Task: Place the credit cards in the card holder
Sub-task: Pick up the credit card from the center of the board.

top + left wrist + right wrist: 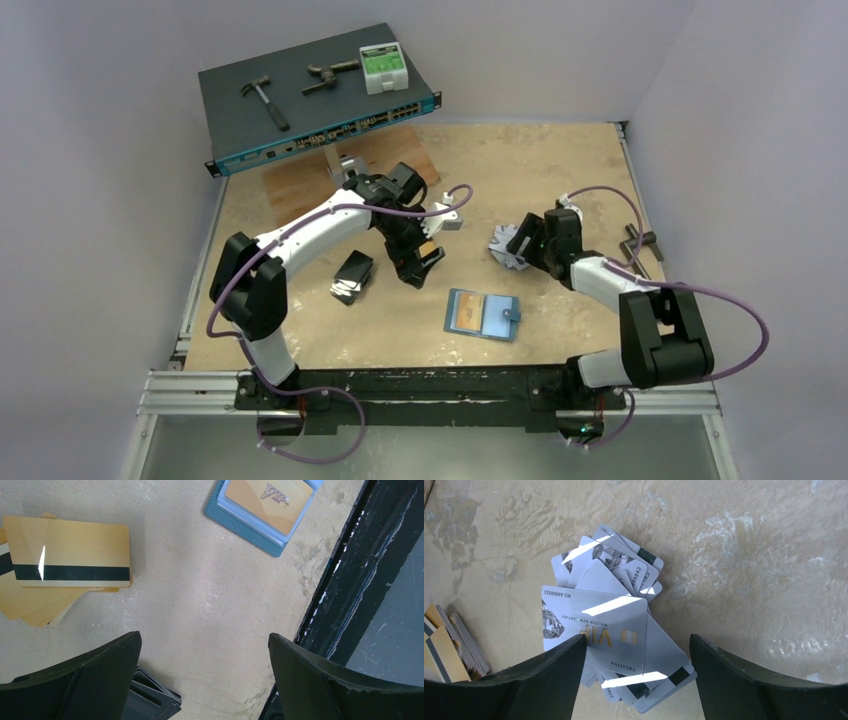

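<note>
Scuffed beige tabletop (540, 160), white walls (100, 150) all round.
Three card piles are being shown: black stack (352, 277), gold cards (70, 555) near the wide-open left gripper (205, 642), then one open card holder (483, 313), silver cards (609, 615) under the spread right gripper (638, 642).

Beyond the left gripper's (204, 637) wide-open black jaws, fanned gold plastic cards (70, 555) with a dark stripe lie well apart from the open teal card holder (250, 532), which is nearer the table's black near-edge rail (340, 605).

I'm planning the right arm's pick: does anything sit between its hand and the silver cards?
Nothing visible does. The right hand is open directly over the silver cards, and the top card lies uncovered.
</note>
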